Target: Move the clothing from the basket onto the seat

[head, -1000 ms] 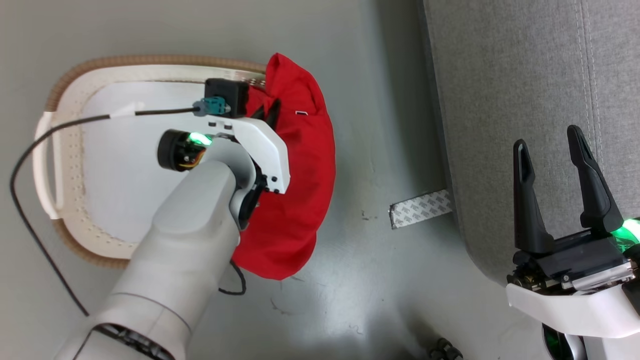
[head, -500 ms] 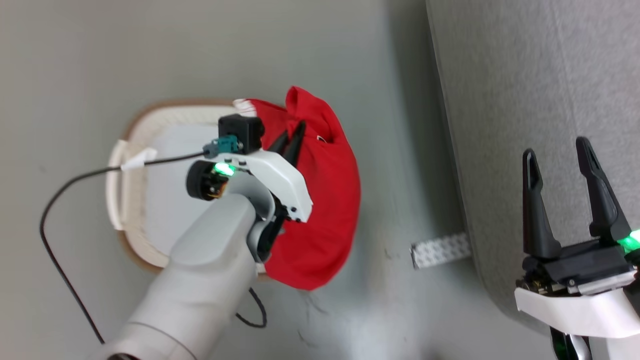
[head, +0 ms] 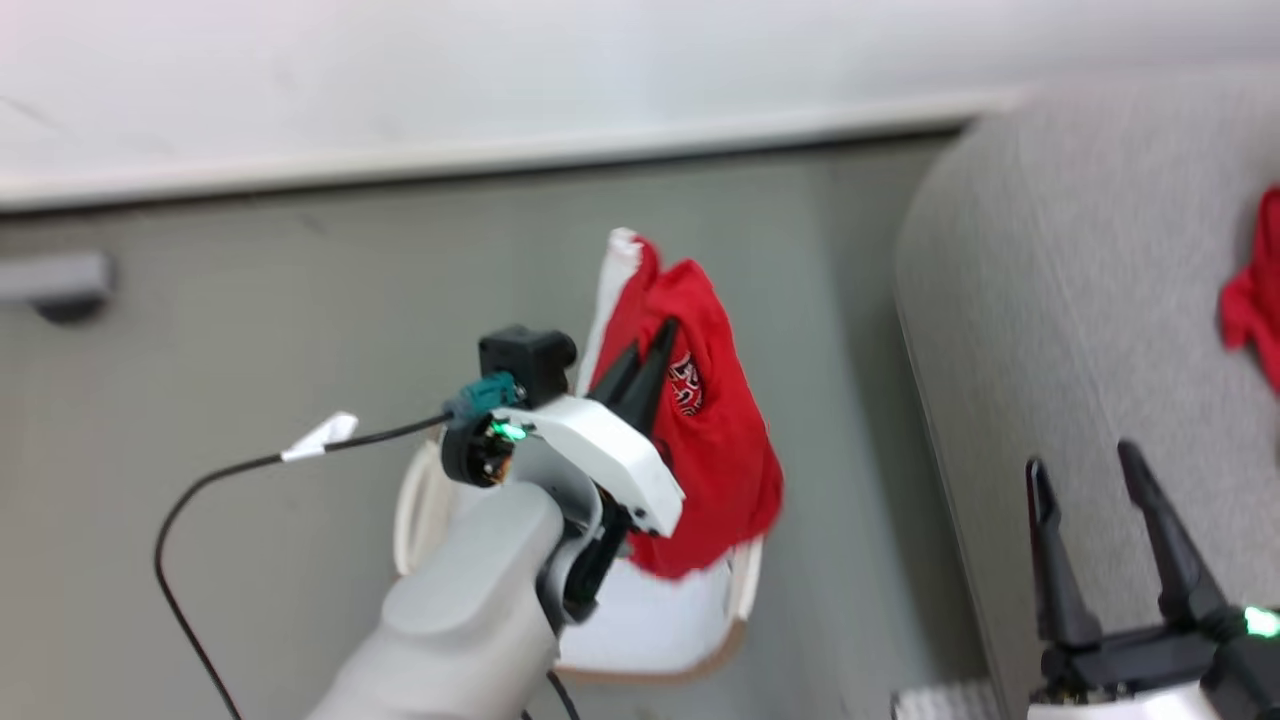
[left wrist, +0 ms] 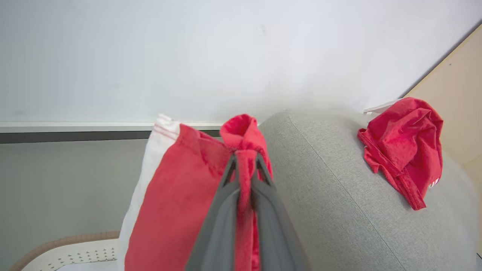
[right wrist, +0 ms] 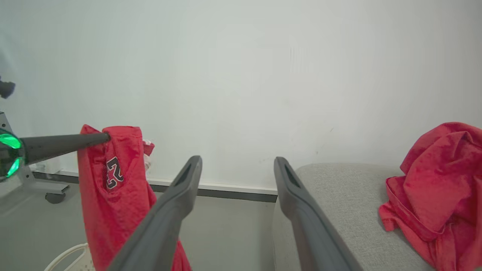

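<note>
The red garment [head: 715, 450], pinched at its top fold by the left claw [head: 650, 340], hangs above the basket [head: 745, 595] at centre frame. It should be carried high so that its hem clears the edge of the seat [head: 1050, 330] at right, where a second garment [left wrist: 406, 146] lies. The left forearm is extended from lower centre, with its claw angled up-right. The right claw [head: 1083, 458] is held spread and empty at lower right.

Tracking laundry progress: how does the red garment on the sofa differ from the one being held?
The held garment hangs from the left end effector over the basket; the sofa garment lies crumpled on the sofa. The held garment shows a white side strip and a dark number; the sofa garment has small white stripes at one edge. Both are bright red.
</note>
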You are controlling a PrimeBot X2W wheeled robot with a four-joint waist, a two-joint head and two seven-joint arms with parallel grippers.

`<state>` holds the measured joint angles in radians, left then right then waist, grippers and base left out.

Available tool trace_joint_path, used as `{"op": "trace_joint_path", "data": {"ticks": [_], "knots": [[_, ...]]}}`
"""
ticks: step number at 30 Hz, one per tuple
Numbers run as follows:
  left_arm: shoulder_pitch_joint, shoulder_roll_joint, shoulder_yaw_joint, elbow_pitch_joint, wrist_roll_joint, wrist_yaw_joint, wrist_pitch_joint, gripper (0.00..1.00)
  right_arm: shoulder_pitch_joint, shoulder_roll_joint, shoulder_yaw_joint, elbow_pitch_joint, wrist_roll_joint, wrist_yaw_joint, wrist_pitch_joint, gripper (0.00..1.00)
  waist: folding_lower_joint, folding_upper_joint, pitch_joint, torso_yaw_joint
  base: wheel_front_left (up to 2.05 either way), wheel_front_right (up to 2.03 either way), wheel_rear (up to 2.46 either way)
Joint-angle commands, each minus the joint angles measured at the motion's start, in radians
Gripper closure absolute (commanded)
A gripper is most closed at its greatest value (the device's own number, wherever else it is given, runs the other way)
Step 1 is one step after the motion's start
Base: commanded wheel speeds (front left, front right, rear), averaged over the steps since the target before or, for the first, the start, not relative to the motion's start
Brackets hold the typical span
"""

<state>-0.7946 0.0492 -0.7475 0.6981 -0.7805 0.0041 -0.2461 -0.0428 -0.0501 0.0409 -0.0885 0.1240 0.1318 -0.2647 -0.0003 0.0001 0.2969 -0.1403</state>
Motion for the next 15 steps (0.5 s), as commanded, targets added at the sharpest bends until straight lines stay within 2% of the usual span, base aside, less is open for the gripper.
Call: {"op": "trace_joint_path", "data": {"ticks": [1, 9, 15], "knots": [[0.028, 0.012, -0.006, -0.031, -0.005, 0.009, 0.005, 1.0, 0.032, -0.001, -0.003, 0.008, -0.006, -0.002, 0.001, 0.0, 0.0003, -0.0001, -0.164, 0.077, 0.0, 0.0, 0.0], [0.076, 0.067, -0.024, -0.249, 0.006, 0.059, 0.074, 1.0, 0.105, -0.001, 0.025, 0.031, -0.043, -0.002, 0.001, 0.0, 0.0003, -0.0001, -0.298, 0.126, 0.0, 0.0, 0.0], [0.056, 0.11, -0.029, -0.437, 0.023, 0.103, 0.138, 1.0, 0.084, -0.028, 0.085, 0.031, -0.045, -0.002, 0.001, 0.0, 0.0003, -0.0001, -0.325, 0.162, 0.0, 0.0, 0.0]]}}
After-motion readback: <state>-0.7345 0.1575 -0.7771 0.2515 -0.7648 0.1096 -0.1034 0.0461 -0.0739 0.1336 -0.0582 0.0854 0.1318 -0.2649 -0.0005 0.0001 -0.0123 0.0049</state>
